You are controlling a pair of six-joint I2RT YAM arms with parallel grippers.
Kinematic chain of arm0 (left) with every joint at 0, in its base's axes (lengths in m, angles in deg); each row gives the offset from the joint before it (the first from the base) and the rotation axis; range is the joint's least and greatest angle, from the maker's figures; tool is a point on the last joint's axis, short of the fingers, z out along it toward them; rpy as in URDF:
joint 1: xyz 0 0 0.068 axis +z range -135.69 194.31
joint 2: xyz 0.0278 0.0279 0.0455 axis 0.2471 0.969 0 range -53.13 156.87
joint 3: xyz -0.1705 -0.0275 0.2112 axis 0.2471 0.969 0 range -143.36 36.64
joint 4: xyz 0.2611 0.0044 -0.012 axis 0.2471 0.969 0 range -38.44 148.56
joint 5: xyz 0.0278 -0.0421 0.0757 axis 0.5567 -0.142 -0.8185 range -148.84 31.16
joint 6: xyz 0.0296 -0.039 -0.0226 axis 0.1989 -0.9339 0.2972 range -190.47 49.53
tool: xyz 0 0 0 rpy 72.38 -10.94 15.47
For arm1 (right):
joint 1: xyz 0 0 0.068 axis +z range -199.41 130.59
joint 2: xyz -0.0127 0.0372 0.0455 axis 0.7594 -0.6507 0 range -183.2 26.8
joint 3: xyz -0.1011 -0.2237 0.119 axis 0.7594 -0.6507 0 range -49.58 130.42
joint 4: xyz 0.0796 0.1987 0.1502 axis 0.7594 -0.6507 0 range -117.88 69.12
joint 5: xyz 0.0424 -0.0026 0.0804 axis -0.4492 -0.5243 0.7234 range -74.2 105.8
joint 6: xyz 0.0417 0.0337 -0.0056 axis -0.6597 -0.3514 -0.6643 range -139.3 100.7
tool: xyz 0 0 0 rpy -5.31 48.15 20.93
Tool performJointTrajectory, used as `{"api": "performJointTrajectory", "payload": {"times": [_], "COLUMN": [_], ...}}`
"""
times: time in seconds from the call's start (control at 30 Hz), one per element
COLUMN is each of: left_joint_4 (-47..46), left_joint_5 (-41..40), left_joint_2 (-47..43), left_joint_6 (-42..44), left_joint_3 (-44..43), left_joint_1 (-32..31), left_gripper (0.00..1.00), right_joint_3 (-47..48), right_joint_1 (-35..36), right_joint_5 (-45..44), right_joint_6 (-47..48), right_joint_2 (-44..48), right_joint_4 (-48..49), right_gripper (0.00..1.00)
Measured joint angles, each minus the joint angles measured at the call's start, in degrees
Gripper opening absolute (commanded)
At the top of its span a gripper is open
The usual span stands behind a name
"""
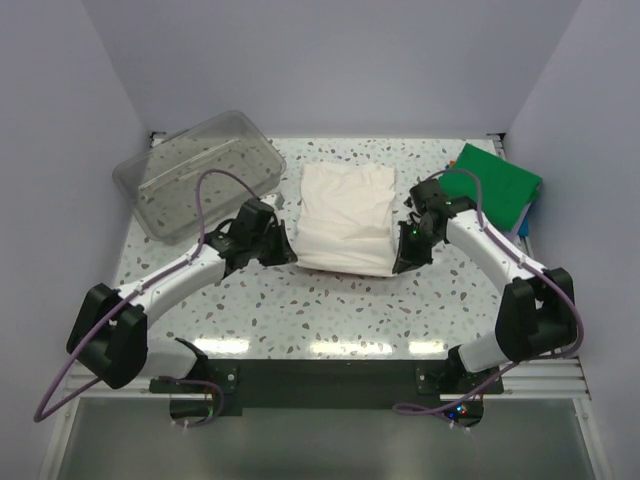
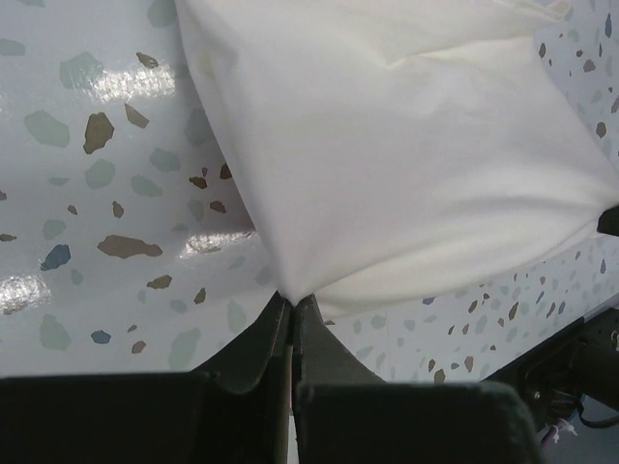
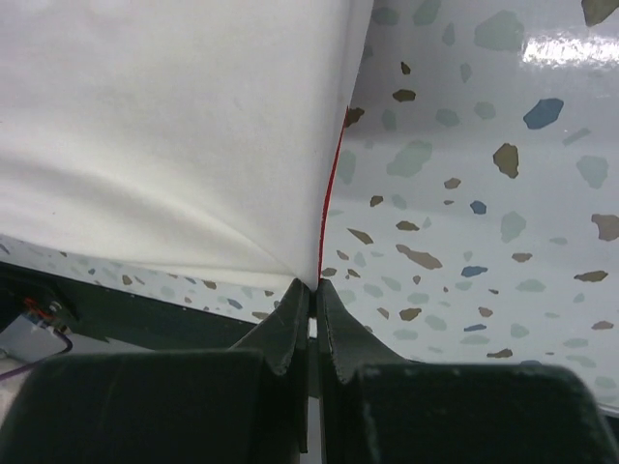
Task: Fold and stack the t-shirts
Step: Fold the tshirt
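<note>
At the middle of the counter [image 1: 330,312] lies the cream-white t-shirt [image 1: 345,215], already narrowed to a rough rectangle whose long sides run away from the arms. The left fingers [image 2: 263,350] are pressed together on its near left corner, and the cloth is drawn up into a small peak where it enters them. The right fingers [image 3: 286,329] are clamped the same way on the near right corner, where a thin red line of the print shows along the shirt's edge. Between the two grips the near hem hangs slightly off the speckled surface, while the far end rests flat.

Judging by this, the step in hand is pulling the shirt toward the arms to straighten it: both near corners are taken and drawn back. The next move calls for both arms to draw back toward the near edge together, at an even height and pace, so the hem stays straight and the shirt lies square. If one side leads, the shirt will likely skew.

A folded green t-shirt [image 1: 497,183] waits at the far right of the counter, probably the start of the stack. A clear plastic tub [image 1: 195,175] sits tilted at the far left.
</note>
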Motion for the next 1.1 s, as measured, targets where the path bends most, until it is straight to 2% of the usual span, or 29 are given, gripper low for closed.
{"api": "performJointTrajectory", "payload": {"times": [0.17,0.53,0.67,0.9,1.1], "left_joint_4": [3.4,13.8,17.2,17.8,16.0], "left_joint_5": [0.0,1.9,3.0,1.8,1.2], "left_joint_2": [-2.0,-13.9,-15.8,-12.2,-3.3], "left_joint_6": [0.3,-0.4,-1.2,-0.8,1.0], "left_joint_3": [0.2,0.3,-2.5,-10.8,-14.6], "left_joint_1": [-1.3,-5.5,-5.6,-5.6,-5.1], "left_gripper": [0.0,0.0,0.0,0.0,0.0], "right_joint_3": [0.0,0.1,3.5,11.0,13.3], "right_joint_1": [0.0,2.7,3.0,3.0,2.9], "right_joint_5": [0.1,1.0,1.2,-4.2,-7.4], "right_joint_6": [0.1,-0.8,-2.3,-4.3,-5.0], "right_joint_2": [3.2,15.4,18.1,16.3,8.9], "right_joint_4": [-3.0,-12.7,-16.3,-16.2,-12.3], "right_gripper": [0.0,0.0,0.0,0.0,0.0]}}
